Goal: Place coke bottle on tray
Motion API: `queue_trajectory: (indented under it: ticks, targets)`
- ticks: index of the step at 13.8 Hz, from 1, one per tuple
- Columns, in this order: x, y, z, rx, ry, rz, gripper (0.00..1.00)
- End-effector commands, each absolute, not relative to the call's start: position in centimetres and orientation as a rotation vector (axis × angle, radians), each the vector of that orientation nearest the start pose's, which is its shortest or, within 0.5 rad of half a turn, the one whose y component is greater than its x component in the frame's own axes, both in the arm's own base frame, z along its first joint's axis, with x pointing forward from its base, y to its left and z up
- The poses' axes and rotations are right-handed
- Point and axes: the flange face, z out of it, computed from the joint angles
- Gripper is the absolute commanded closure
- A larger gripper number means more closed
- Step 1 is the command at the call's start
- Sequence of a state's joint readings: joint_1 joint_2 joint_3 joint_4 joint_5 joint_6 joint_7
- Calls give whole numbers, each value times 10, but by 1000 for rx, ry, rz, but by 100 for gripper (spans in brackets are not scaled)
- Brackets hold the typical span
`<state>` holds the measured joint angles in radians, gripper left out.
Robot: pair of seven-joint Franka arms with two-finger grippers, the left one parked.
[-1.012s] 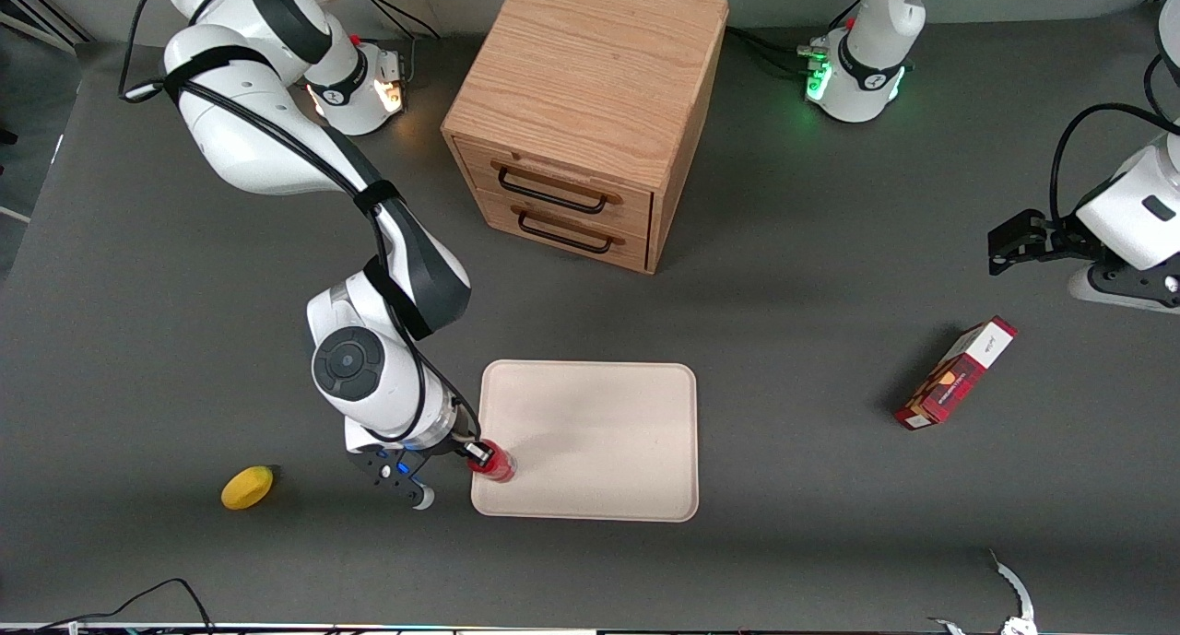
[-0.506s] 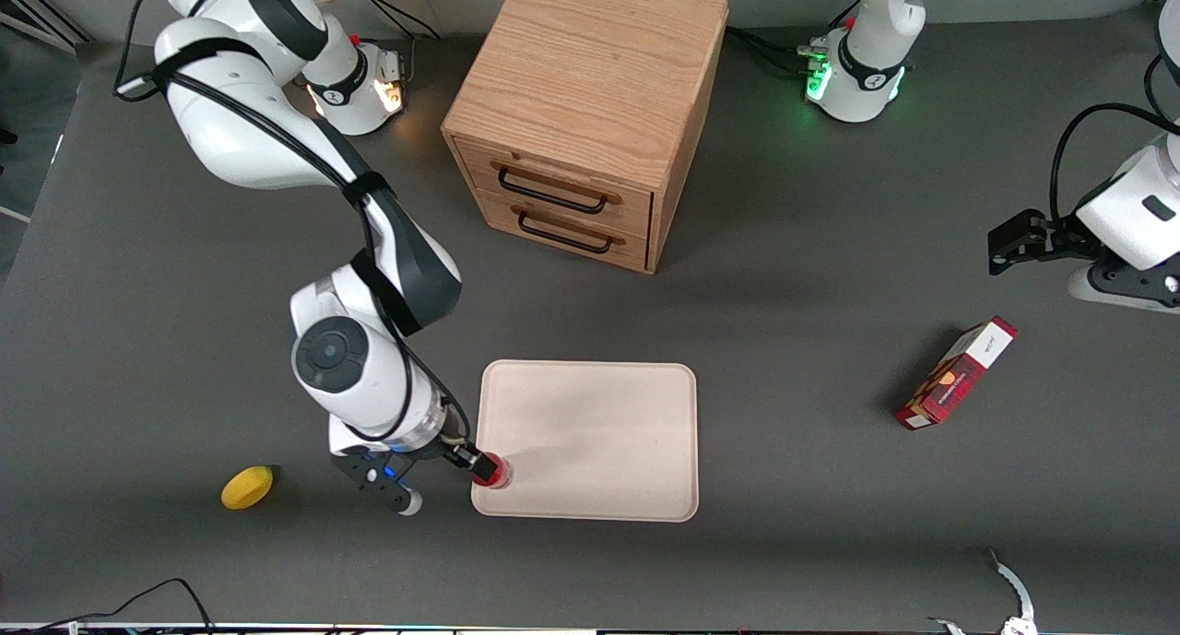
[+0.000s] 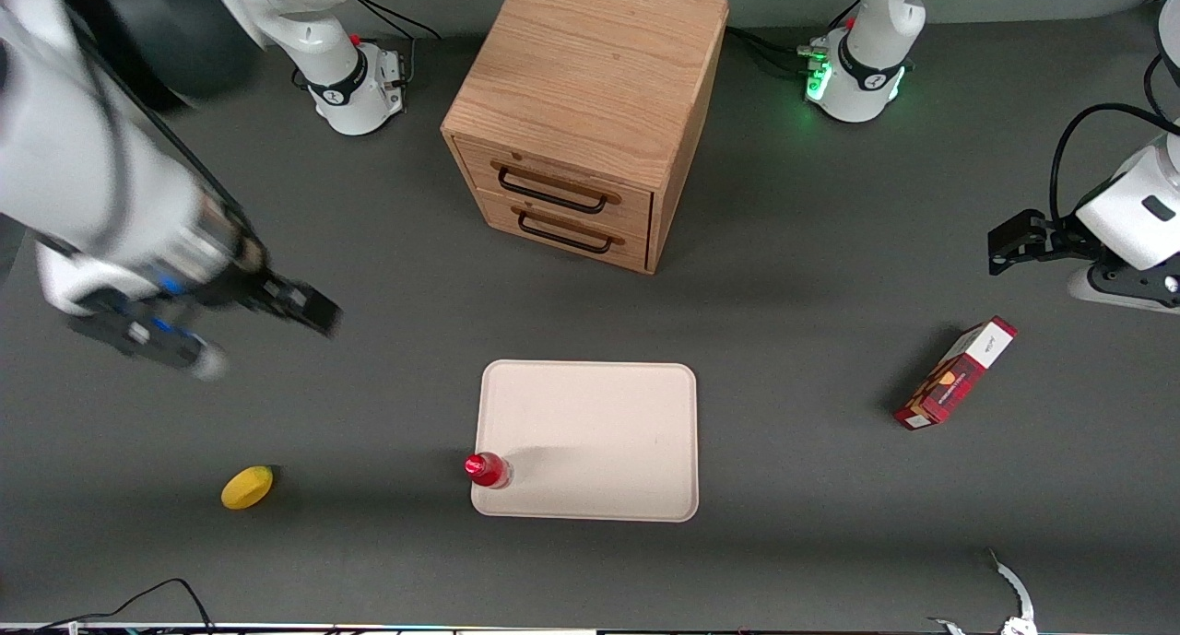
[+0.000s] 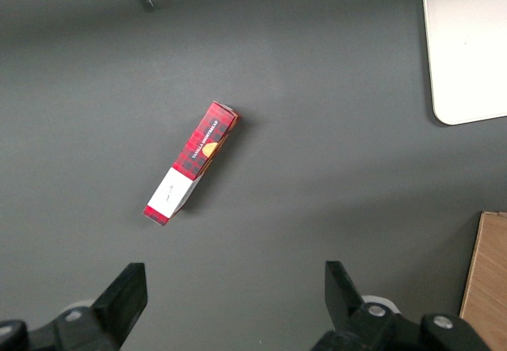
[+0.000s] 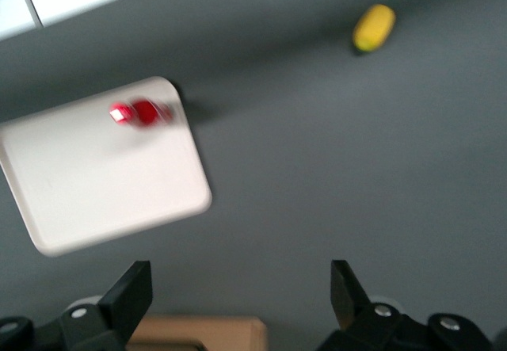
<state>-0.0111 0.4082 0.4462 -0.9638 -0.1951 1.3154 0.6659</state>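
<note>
We record the gripper (image 3: 309,308) high above the table (image 3: 811,294), toward the working arm's end and well apart from every item listed below. In the right wrist view its two fingers (image 5: 131,291) stand wide apart, fully released, with bare grey surface and the cabinet's edge in view between them; they hold nothing and touch nothing.

Item one: the coke bottle (image 3: 487,469). We find it standing upright on the tray (image 3: 608,432), in the corner that lies nearest the front camera and toward the working arm's end, just inside the raised rim. Its red cap faces upward. The right wrist view shows it as a red shape (image 5: 141,113) on the same corner of the tray (image 5: 103,185).

Item two: the tray. We note a cream rectangle with rounded corners, lying flat in front of the drawer cabinet (image 3: 590,110) and nearer the front camera than it. Apart from the bottle, its surface carries nothing.

Item three: a yellow lemon (image 3: 247,487), on the table beside the tray, toward the working arm's end, well apart from the bottle.

Item four: a red-and-white box (image 3: 957,373), lying on its side toward the parked arm's end of the table, well apart from the tray.

Item five: the wooden cabinet, two drawers, both closed, each with a dark handle.
</note>
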Motion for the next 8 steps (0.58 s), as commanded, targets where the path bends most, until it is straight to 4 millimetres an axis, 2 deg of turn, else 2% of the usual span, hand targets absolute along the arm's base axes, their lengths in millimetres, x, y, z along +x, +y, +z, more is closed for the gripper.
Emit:
queue_trajectory:
  ticks: [1,3,4,6,8]
  targets:
    - [577,103,666,-3142,353,137,0]
    - [555,49,660,-3091,351,170,0]
    - [545,28,651,-3086,338,172,0]
    - [529,6,630,-3082,355,162,0]
    - [520,3,606,-3080,369,129,0]
